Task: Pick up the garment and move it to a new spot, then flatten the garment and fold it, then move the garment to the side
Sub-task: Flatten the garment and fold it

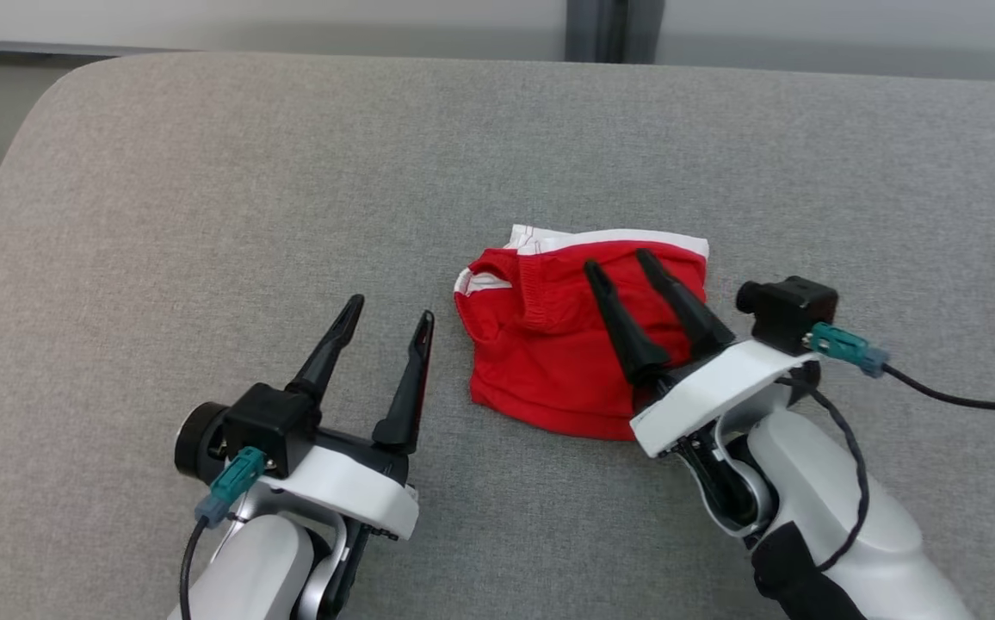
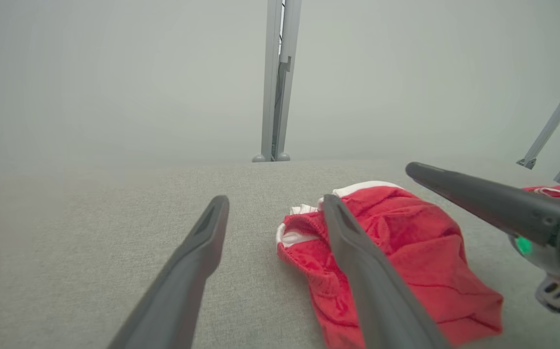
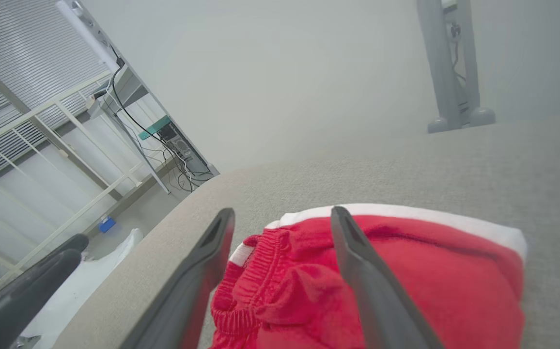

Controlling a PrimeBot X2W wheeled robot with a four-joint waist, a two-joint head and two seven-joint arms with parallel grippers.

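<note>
Entry for you: no text, label, brand, number or sign is legible in any view. The red garment [image 1: 549, 362] has plain white trim with no lettering you could read, and the teal connector [image 1: 237, 475] by the left wrist carries no marking that can be made out. The computer tower [image 3: 183, 150] on the floor, seen in the right wrist view, is too small and blurred to read.

Tabletop [image 1: 291, 172]: grey woven fabric, rounded corner. Wall [image 2: 91, 72]: plain, pale grey, with grey upright post [image 2: 276, 82]. Slatted blinds [image 3: 13, 53] beside white frame [image 3: 57, 104].
</note>
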